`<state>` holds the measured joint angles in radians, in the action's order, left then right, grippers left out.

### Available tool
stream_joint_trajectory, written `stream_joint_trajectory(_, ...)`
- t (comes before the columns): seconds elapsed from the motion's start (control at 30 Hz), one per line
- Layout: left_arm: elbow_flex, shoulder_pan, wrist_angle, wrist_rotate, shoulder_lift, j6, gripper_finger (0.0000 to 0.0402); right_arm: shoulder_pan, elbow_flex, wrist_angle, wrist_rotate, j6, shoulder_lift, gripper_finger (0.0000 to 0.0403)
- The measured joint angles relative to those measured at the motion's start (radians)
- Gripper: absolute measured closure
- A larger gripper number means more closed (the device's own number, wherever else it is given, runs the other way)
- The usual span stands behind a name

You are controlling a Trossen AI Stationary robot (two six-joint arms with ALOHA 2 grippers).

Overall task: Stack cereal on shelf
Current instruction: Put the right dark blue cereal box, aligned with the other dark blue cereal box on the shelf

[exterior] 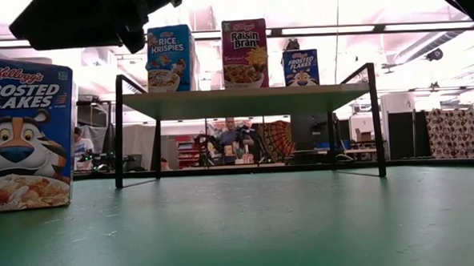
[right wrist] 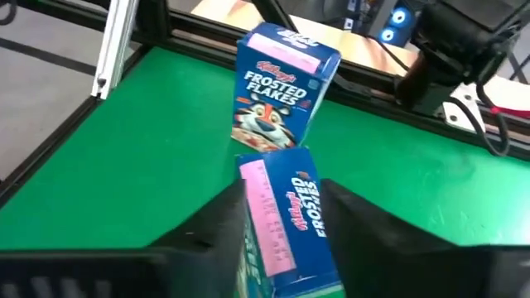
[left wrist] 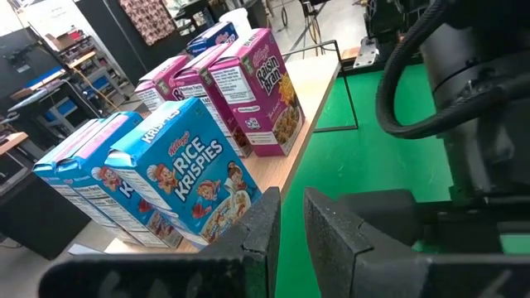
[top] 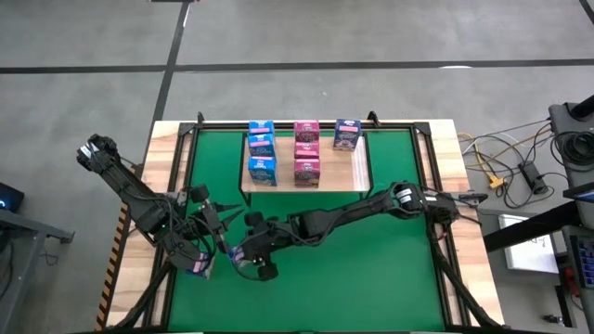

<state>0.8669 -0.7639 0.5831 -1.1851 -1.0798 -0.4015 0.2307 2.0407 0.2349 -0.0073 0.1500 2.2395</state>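
The shelf (top: 329, 178) stands at the far middle of the green mat. On it stand three light blue boxes (top: 261, 148), three pink boxes (top: 306, 150) and one dark blue box (top: 347, 135). Another dark blue Frosted Flakes box (right wrist: 281, 95) stands upright on the mat at the near left (top: 198, 266). My right gripper (top: 243, 256) reaches across to the near left, just beside that box, and is open over a third dark blue box (right wrist: 286, 223). My left gripper (left wrist: 286, 236) is shut and empty, in front of the shelf's left part (top: 228, 215). My right gripper's two fingers are apart at the top of the dark blue box, not yet gripping it. The box's top sticks out past the fingertips toward the other box. This box stands on the mat at the left of the low view.
The shelf's black frame legs (exterior: 118, 130) stand on the mat. The right arm (left wrist: 464, 99) passes close by my left gripper. Cables and gear lie off the table's right edge (top: 520, 172). Open green mat (top: 371, 269) lies at the near right.
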Motion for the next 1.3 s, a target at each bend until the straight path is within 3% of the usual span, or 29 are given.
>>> stream_joint_trajectory(0.27, 0.0, 0.0, 0.0, 0.0, 0.0, 0.0, 0.0362, -0.001, -0.001, -0.001, -0.001, 0.051, 0.001, 0.0133)
stream_joint_trajectory(0.5, 0.0, 0.0, 0.0, 0.0, 0.0, 0.0, 0.0362, -0.021, -0.038, -0.007, 0.008, 0.044, 0.003, 0.0087)
stream_joint_trajectory(0.9, 0.0, 0.0, 0.0, 0.0, 0.0, 0.0, 0.0362, -0.029, -0.12, -0.078, -0.002, 0.032, 0.003, 0.012)
stream_joint_trajectory(1.3, 0.0, 0.0, 0.0, 0.0, 0.0, 0.0, 0.0362, -0.028, -0.098, -0.087, -0.055, 0.007, 0.003, 0.0228)
